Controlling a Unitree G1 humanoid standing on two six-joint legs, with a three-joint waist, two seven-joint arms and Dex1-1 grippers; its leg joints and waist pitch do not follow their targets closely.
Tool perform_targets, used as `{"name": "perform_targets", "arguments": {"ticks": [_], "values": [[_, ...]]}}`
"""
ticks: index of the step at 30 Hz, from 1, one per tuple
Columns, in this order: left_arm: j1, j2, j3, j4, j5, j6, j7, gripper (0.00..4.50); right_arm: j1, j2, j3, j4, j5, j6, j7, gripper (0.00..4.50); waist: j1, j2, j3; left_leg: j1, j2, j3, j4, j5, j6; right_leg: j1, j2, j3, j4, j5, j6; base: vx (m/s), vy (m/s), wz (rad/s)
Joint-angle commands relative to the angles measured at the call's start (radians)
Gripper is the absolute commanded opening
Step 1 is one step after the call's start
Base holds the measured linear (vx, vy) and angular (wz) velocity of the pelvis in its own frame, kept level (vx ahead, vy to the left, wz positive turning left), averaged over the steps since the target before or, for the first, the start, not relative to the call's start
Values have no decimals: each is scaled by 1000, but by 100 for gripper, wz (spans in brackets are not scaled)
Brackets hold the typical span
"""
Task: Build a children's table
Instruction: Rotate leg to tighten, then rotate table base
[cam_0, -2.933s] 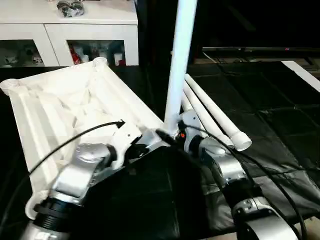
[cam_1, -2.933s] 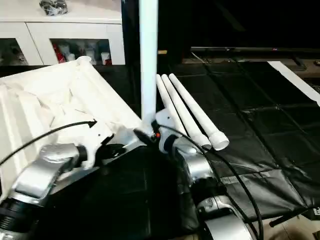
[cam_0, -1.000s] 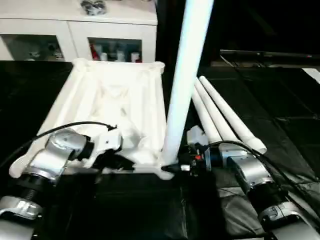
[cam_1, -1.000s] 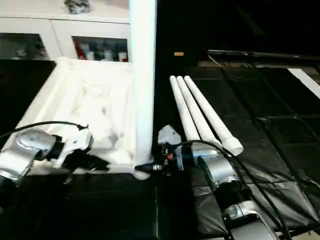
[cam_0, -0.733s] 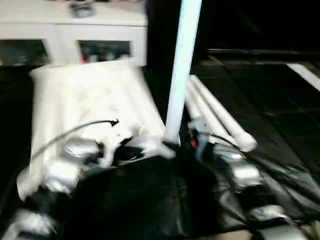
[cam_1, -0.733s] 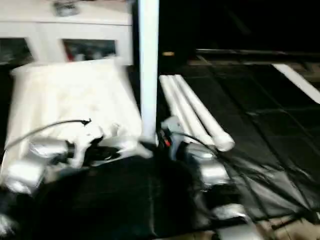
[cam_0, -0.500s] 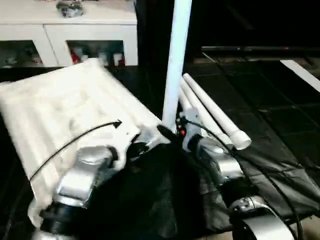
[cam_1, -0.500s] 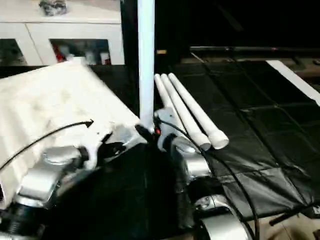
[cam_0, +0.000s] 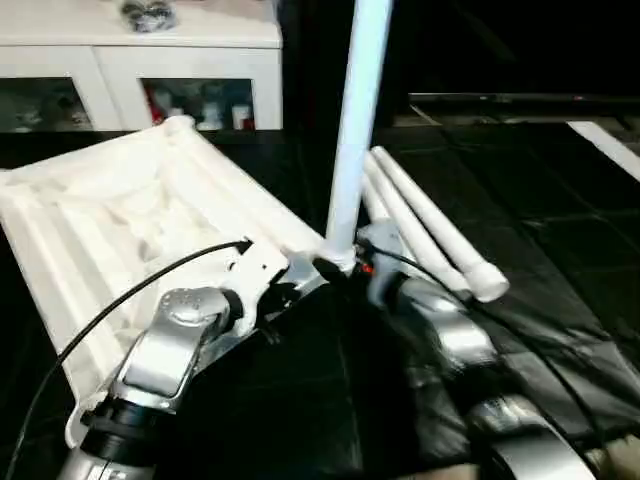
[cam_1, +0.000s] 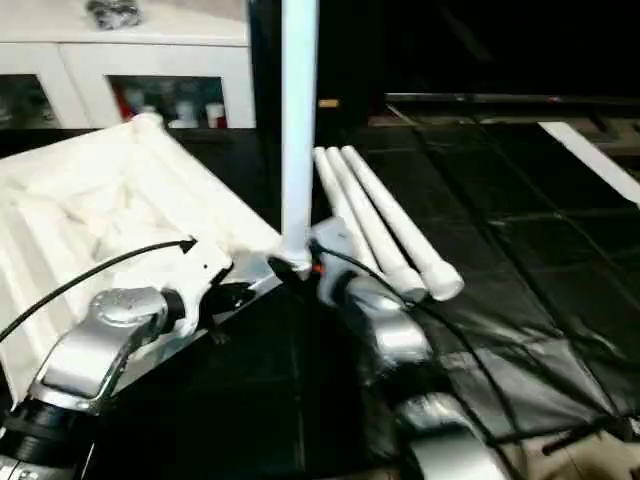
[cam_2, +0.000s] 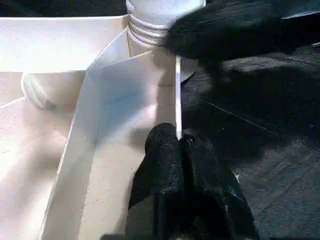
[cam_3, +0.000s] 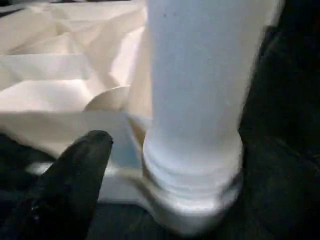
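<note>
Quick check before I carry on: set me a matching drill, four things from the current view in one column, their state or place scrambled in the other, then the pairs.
Things:
1. upright white tapered leg
2. three loose white round legs
3. white plastic tabletop with ribbed underside
4. left gripper

States or places:
A. lying side by side on the black mat
B. shut on the tabletop's thin side wall
C. standing in a corner socket
D. lying upside down, ribs facing up

Pairs: 1-C, 2-A, 3-D, 4-B
</note>
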Motion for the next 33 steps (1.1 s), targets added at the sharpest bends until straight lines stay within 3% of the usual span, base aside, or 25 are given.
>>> {"name": "perform_targets", "arguments": {"ticks": [1,4,7,8,13,17,18,20,21,22,23,26,28,29,30,33], "values": [[-32,-2,9,13,10,-34,38,0,24,0,47,-92,32,17,75,424,4,14,-62,-1,33,-11,-59,-179,40,58,-76,55,-80,-110,-162,0,0,0],[-27,-22,51,-19,-58,-18,-1,55,84,-36,57,-214,62,54,109,424,2,11,-62,-3,33,-12,-58,-173,44,60,-80,55,-84,-141,-154,0,0,0],[-17,-27,86,-64,-126,-20,-42,57,136,-56,71,-320,97,91,139,424,8,10,-62,-2,38,-11,-58,-156,51,57,-79,54,-80,-94,-184,0,0,0],[-12,-25,108,-86,-165,-13,-69,82,156,-59,73,-357,112,116,148,424,9,11,-61,-2,38,-11,-58,-163,51,56,-79,54,-80,-99,-189,0,0,0],[-14,54,197,-97,-236,-17,-129,82,208,-59,98,-399,106,153,163,424,11,11,-54,-1,33,-11,-64,-212,34,52,-78,53,-91,-210,-157,0,0,0],[-44,187,267,-1,-165,-52,-92,82,203,-58,132,-383,56,179,114,424,3,13,-55,1,30,-15,-67,-221,16,51,-73,54,-91,-241,-124,0,0,0],[-49,271,287,45,-114,-91,-70,57,189,-56,152,-356,20,185,87,424,3,17,-55,1,30,-16,-67,-222,13,50,-73,53,-92,-240,-120,0,0,0],[-49,317,296,66,-88,-114,-60,47,181,-55,163,-340,2,188,73,424,-7,18,-55,1,29,-18,-70,-231,4,51,-71,53,-89,-244,-113,0,0,0],[-46,354,301,76,-70,-115,-52,41,176,-50,168,-330,-2,190,67,424,-2,28,-56,10,33,-19,-69,-246,-6,45,-76,55,-87,-230,-128,0,0,0],[-41,389,305,86,-52,-117,-47,30,170,-45,172,-320,-5,191,60,424,-2,27,-56,11,35,-20,-70,-250,-8,42,-75,55,-87,-220,-136,0,0,0],[-21,478,304,104,-11,-133,-42,17,153,-26,175,-293,-8,198,39,424,-3,27,-57,10,34,-22,-70,-252,-9,42,-73,54,-80,-195,-148,0,0,0],[10,572,302,131,34,-113,-28,2,123,-6,186,-245,-23,191,14,424,-5,30,-58,11,36,-19,-70,-233,-15,43,-75,56,-73,-133,-169,0,0,0],[18,591,301,140,39,-102,-27,2,112,1,192,-227,-30,189,7,424,-4,31,-55,13,37,-17,-71,-244,-20,40,-75,57,-73,-126,-180,0,0,0],[25,599,299,144,41,-93,-32,2,105,6,197,-216,-35,189,2,424,-2,16,-54,13,37,-16,-72,-246,-19,41,-77,57,-75,-134,-180,0,0,0],[38,610,292,152,47,-92,-41,2,97,12,204,-202,-41,191,1,424,3,26,-54,13,38,-17,-74,-254,-25,40,-81,59,-75,-158,-180,0,0,0],[64,620,269,152,60,-90,-54,2,88,15,215,-184,-52,186,8,424,8,24,-50,13,39,-20,-78,-284,-32,40,-84,61,-78,-192,-171,0,0,0]]}}
